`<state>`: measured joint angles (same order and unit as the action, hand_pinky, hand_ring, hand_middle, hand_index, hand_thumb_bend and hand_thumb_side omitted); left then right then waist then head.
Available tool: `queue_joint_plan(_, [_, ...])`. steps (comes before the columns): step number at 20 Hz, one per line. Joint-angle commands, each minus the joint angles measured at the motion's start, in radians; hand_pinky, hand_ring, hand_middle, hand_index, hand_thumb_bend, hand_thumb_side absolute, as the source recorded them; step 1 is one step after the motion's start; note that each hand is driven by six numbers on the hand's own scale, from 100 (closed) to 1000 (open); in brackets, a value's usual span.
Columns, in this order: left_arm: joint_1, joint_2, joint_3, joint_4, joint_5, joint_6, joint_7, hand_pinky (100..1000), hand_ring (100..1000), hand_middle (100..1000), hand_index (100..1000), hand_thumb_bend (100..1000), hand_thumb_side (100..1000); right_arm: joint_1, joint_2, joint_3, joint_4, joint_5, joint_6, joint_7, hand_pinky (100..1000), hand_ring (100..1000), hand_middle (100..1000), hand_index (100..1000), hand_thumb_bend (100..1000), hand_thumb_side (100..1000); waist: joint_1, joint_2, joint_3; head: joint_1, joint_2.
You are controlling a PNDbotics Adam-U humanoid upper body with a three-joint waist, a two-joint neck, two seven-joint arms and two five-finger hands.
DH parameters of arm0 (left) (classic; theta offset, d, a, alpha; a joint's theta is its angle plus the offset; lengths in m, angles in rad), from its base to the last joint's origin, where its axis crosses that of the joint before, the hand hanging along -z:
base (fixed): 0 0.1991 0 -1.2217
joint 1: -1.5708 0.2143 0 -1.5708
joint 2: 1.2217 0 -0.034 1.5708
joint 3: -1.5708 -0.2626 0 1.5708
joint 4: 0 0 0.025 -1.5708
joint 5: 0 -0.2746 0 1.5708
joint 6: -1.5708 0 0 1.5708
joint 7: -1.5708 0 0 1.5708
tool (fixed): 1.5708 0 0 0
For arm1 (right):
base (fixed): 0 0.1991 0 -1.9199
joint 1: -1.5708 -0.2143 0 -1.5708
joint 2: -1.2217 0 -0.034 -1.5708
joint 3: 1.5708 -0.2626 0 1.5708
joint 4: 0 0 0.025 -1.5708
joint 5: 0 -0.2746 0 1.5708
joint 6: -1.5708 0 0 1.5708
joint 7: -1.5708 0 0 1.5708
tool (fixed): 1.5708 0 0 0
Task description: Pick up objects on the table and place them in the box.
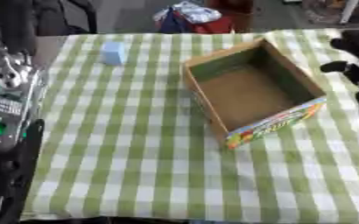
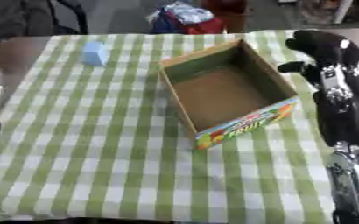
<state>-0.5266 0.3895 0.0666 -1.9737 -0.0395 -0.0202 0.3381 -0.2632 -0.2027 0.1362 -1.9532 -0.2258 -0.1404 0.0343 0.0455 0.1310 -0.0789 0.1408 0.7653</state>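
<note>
A small light-blue block (image 1: 114, 53) stands on the green-and-white checked tablecloth (image 1: 129, 144) near the far left corner. An open cardboard box (image 1: 278, 122) with a colourful fruit print on its near wall sits right of centre, turned askew; nothing shows inside it. My right hand (image 2: 320, 48) is black and hovers just beyond the box's right wall, thumb pointing towards the box, fingers relaxed and holding nothing. My left hand (image 1: 6, 74) shows as silver and black metal at the left edge, off the side of the table, well short of the block.
Beyond the table's far edge lie a red and white bundle (image 1: 194, 17) and a dark chair (image 1: 60, 17). The cloth ends at the near edge (image 1: 175, 216). Bare cloth stretches between the block and the box.
</note>
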Motion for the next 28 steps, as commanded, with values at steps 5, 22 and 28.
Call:
queue_joint_plan(5, [-0.250,0.158,0.056,0.295,0.015,0.080,0.045,703,619,652,810,100,646,-0.004,-0.016,0.005,-0.015,-0.004,0.002,0.004,610,797,732,729,100,525,-0.001,-0.021,-0.015,0.009,0.005])
queue_joint_plan(22, [-0.417,0.206,0.036,0.756,0.032,0.212,0.106,717,626,663,824,100,648,-0.003,-0.027,0.017,-0.015,-0.007,0.005,0.016,609,797,733,728,100,528,0.011,-0.016,-0.058,0.028,0.005])
queue_joint_plan(28, [-0.455,0.250,-0.067,0.918,-0.067,0.312,0.007,737,667,698,842,100,655,-0.006,-0.029,0.019,-0.016,-0.008,0.006,0.017,608,798,733,727,100,531,0.015,-0.013,-0.067,0.031,0.005])
